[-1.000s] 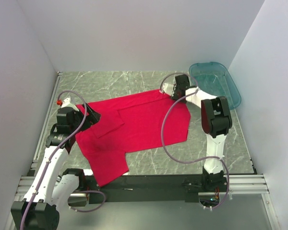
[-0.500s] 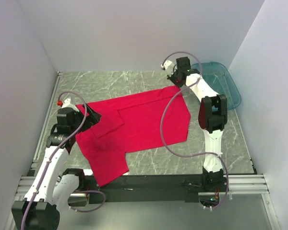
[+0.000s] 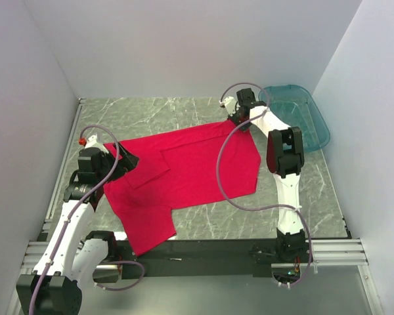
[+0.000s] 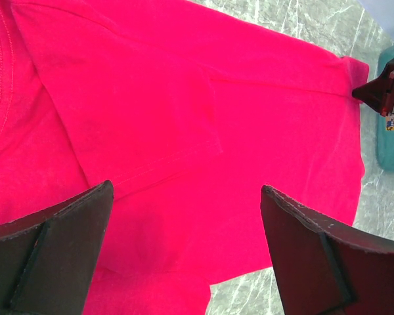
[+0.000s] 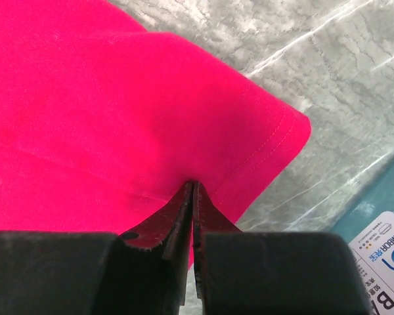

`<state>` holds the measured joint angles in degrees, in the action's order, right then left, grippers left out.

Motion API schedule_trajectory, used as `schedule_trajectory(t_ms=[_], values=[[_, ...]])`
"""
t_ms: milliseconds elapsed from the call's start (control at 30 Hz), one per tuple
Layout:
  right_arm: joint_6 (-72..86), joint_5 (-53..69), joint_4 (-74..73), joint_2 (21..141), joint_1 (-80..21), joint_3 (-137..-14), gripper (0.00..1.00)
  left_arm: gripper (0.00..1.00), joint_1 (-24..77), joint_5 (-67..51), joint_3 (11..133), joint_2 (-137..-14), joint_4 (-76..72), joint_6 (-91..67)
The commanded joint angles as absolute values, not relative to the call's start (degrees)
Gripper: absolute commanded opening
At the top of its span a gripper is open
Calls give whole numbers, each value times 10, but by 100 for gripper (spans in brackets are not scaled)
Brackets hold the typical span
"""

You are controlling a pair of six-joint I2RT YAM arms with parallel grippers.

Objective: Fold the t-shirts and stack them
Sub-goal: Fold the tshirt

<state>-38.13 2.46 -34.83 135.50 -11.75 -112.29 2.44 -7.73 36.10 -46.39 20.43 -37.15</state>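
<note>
**A:** Where is the t-shirt, and which arm has it?

**B:** The red t-shirt (image 3: 184,174) lies spread on the desk (image 3: 151,115) with a flap folded in on its left side; its near end reaches past the desk's front edge. The right gripper (image 3: 239,119) is at the far right corner, near the teal tub (image 3: 302,115); its fingers (image 5: 180,220) are pressed together on a small pucker of cloth just inside the hem. The left gripper (image 3: 127,161) hovers over the left side; its fingers (image 4: 65,249) are spread wide and hold nothing.

**A:** What could go wrong from here?

**B:** I think the pinch is thin; only a ridge of fabric sits at the tips, so a quick pull may slip it free and drop the corner back flat. Nothing pins the left side, so a long draw could drag the whole shirt instead of folding it; the overhanging end would add to that slide. A swing outward could also knock the tub.

**A:** Does one view show what another does not?

**B:** The right wrist view shows the pucker and the hem stitching, which the arm hides from above; only the top view shows the overhang and the whole layout. The left wrist view shows the flap's edges clearly; it also catches the right gripper (image 4: 381,92) at the far corner, too small to tell how its fingers stand.
</note>
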Motion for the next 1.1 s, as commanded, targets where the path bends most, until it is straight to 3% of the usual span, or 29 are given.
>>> schedule_trajectory(t_ms=[0, 100, 233, 333, 400, 500, 633, 733, 867, 1067], values=[[-370, 21, -335, 1320, -117, -1136, 10, 100, 22, -84, 364, -461, 189, -374], [-371, 25, -315, 1260, -116, -1111, 13, 99, 20, -87, 365, -464, 187, -378], [-358, 48, -310, 1174, -116, -1078, 31, 99, 10, -88, 374, -473, 210, -416], [-372, 167, -337, 1084, -118, -989, 49, 99, 2, -41, 398, -482, 278, -473], [-469, 335, -415, 1015, -126, -941, 58, 99, 2, -11, 413, -490, 328, -539], [-630, 452, -494, 922, -165, -814, 61, 99, -21, 29, 428, -511, 434, -616], [-702, 416, -444, 799, -243, -596, 64, 96, -36, 19, 437, -533, 517, -646], [-700, 368, -405, 726, -263, -511, 65, 95, -37, 11, 435, -533, 533, -640], [-752, 288, -417, 666, -240, -445, 65, 93, -38, 6, 423, -523, 522, -601], [-809, 183, -409, 642, -172, -365, 65, 94, -38, -118, 412, -475, 421, -474]])
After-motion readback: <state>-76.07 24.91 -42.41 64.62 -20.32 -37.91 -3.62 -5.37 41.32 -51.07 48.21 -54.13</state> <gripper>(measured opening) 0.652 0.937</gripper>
